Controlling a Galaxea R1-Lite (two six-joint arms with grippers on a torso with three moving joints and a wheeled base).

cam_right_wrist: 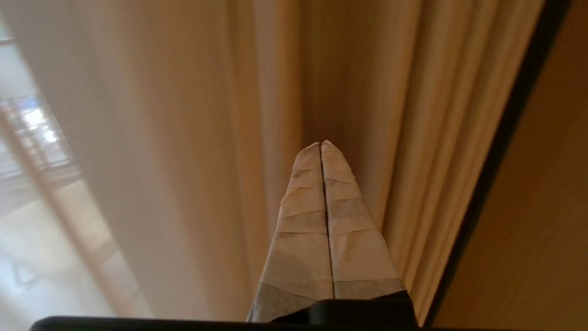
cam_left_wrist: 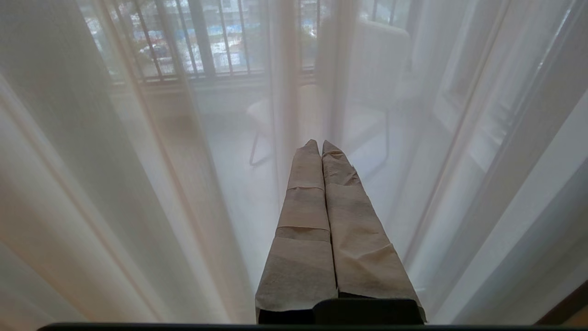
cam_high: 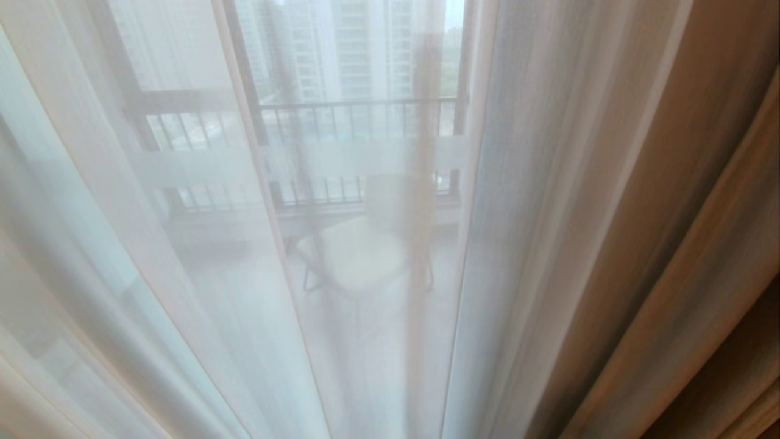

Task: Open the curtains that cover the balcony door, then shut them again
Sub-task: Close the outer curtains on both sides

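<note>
The curtains hang drawn across the whole head view. Thin cream-white sheers (cam_high: 201, 292) fill the left and middle, and a heavy beige-grey drape (cam_high: 670, 213) hangs in folds on the right. Through the sheers the balcony door (cam_high: 359, 157) shows dimly, with its frosted strip at mid-height. Neither arm is in the head view. My left gripper (cam_left_wrist: 320, 143) is shut and empty, its taped fingers pointing at the sheers (cam_left_wrist: 138, 184) without touching them. My right gripper (cam_right_wrist: 320, 144) is shut and empty, pointing into the folds of the heavy drape (cam_right_wrist: 220, 115).
Behind the glass stand a pale chair (cam_high: 359, 253) and a dark balcony railing (cam_high: 359, 116). In the right wrist view a dark upright edge (cam_right_wrist: 496, 151) and a brown wooden surface (cam_right_wrist: 551, 207) lie just beyond the drape.
</note>
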